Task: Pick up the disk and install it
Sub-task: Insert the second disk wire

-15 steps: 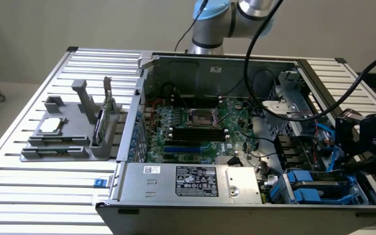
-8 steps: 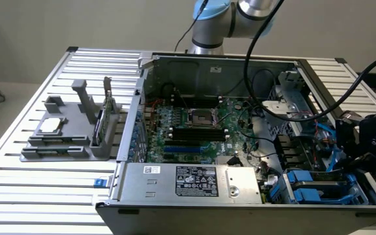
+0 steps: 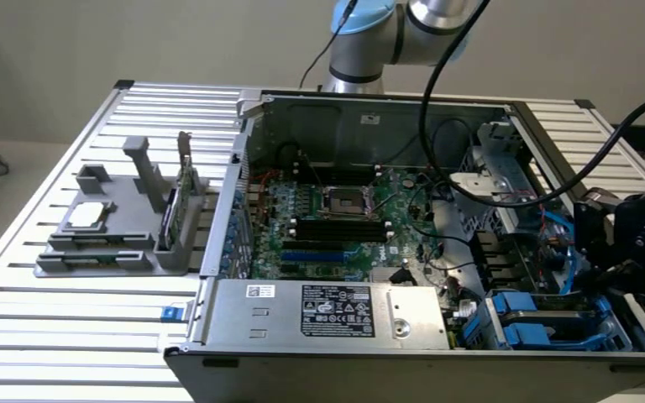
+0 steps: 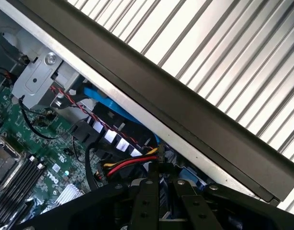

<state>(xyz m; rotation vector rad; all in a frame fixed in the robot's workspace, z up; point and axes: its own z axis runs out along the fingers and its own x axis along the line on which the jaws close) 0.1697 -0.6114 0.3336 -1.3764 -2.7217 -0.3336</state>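
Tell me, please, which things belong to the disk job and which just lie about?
Job: blue-framed silver-grey flat disk; black tool; open dark metal computer case.
Lying about: grey labelled power-supply box; grey plastic fixture holding small square silver chip.

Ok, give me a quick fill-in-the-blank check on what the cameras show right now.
1. The gripper hangs at the open case's end on the exterior view's ___.
2. The plastic carrier frames near it are ___.
3. The grey fixture stands on the table at the exterior view's ___.
Missing: right; blue; left.
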